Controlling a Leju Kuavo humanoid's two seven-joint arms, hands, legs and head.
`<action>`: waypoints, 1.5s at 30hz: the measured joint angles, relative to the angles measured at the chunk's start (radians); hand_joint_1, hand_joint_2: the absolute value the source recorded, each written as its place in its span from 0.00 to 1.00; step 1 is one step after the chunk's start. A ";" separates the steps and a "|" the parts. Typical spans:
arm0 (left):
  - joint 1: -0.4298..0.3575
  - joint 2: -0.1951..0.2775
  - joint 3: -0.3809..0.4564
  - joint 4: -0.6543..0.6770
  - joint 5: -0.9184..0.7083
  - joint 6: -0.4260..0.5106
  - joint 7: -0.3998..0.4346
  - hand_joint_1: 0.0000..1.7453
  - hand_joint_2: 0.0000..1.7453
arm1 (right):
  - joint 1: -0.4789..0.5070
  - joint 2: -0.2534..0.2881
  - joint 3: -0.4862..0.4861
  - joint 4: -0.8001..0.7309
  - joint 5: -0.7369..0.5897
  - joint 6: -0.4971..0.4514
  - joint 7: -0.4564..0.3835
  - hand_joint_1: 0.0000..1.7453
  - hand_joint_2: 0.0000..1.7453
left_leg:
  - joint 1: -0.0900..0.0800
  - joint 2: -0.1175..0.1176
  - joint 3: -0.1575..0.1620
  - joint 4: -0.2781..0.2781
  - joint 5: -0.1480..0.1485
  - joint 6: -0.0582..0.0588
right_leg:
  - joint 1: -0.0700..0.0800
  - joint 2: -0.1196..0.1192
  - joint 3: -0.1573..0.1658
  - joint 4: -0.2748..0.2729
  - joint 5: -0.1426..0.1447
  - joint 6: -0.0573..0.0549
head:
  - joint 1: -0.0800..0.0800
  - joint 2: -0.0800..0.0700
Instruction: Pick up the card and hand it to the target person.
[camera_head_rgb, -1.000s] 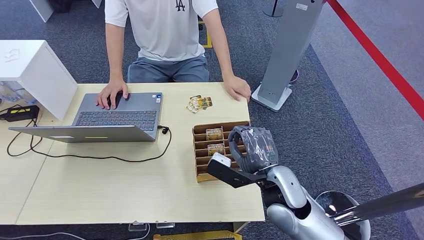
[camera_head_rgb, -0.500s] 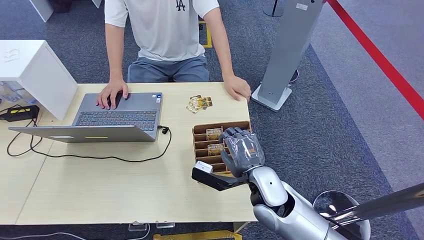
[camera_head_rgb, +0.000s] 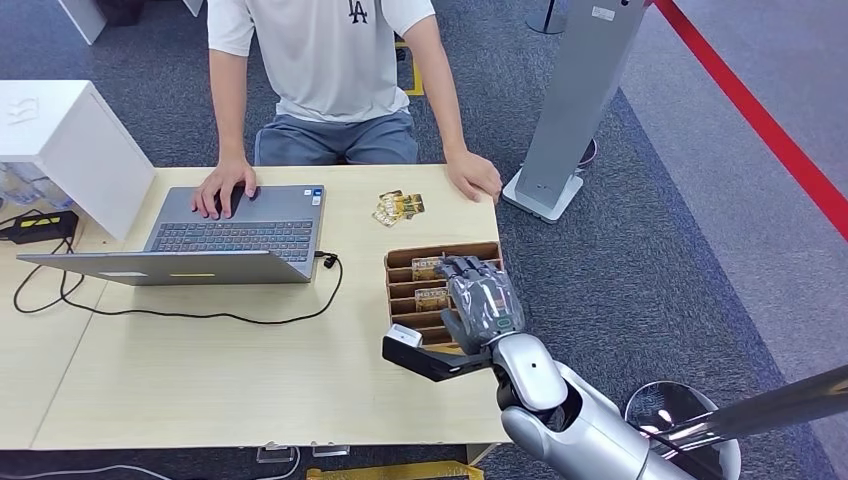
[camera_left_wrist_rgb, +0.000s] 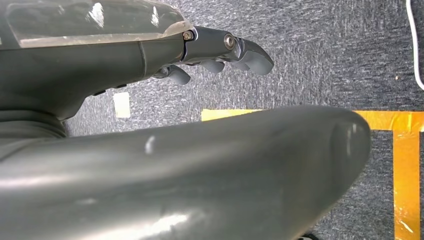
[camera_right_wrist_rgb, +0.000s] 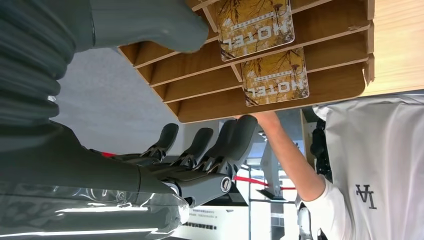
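Note:
Two brown "HOTEL" cards stand in a slotted wooden rack (camera_head_rgb: 443, 249) at the table's right end: a far card (camera_head_rgb: 424, 266) and a near card (camera_head_rgb: 431, 296). My right hand (camera_head_rgb: 480, 300) hovers over the rack's right part, fingers stretched toward the far rim, holding nothing. The right wrist view shows the far card (camera_right_wrist_rgb: 275, 77) and the near card (camera_right_wrist_rgb: 255, 22) between the thumb (camera_right_wrist_rgb: 150, 22) and the fingers (camera_right_wrist_rgb: 220, 145), untouched. My left hand (camera_left_wrist_rgb: 215, 50) hangs above the carpet, holding nothing. The person (camera_head_rgb: 330, 60) sits across the table, one hand (camera_head_rgb: 474, 175) resting near its far right corner.
A few loose cards (camera_head_rgb: 398, 206) lie on the table (camera_head_rgb: 200, 370) beyond the rack. An open laptop (camera_head_rgb: 235, 232) with a black cable (camera_head_rgb: 200, 315) sits left of the rack. A white box (camera_head_rgb: 70, 140) stands far left. A grey post (camera_head_rgb: 575, 100) stands on the floor to the right.
My right hand has moved left and down over the rack, turning from a raised, curled pose to fingers stretched across the slots. The person and cards have stayed put.

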 joint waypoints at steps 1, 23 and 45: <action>0.000 0.000 0.000 0.000 0.000 0.000 0.000 0.00 0.00 | -0.001 0.001 0.000 0.004 -0.001 -0.001 0.000 0.41 1.00 | 0.000 0.000 0.000 0.000 0.000 0.000 | 0.000 0.000 0.000 0.000 0.000 0.000 | 0.000 0.000; -0.006 -0.002 0.000 0.000 -0.012 0.002 0.002 0.00 0.00 | -0.005 0.018 0.014 0.106 -0.041 -0.018 -0.009 0.59 1.00 | 0.000 0.000 0.000 0.000 0.000 0.000 | 0.000 0.000 0.000 0.000 0.000 0.000 | 0.001 0.000; -0.007 -0.002 0.000 0.000 -0.012 0.004 0.001 0.00 0.00 | -0.007 0.025 0.023 0.140 -0.051 -0.038 -0.009 0.72 1.00 | 0.000 0.000 0.000 0.000 0.000 0.000 | 0.000 0.000 0.000 0.000 0.000 0.000 | 0.000 0.000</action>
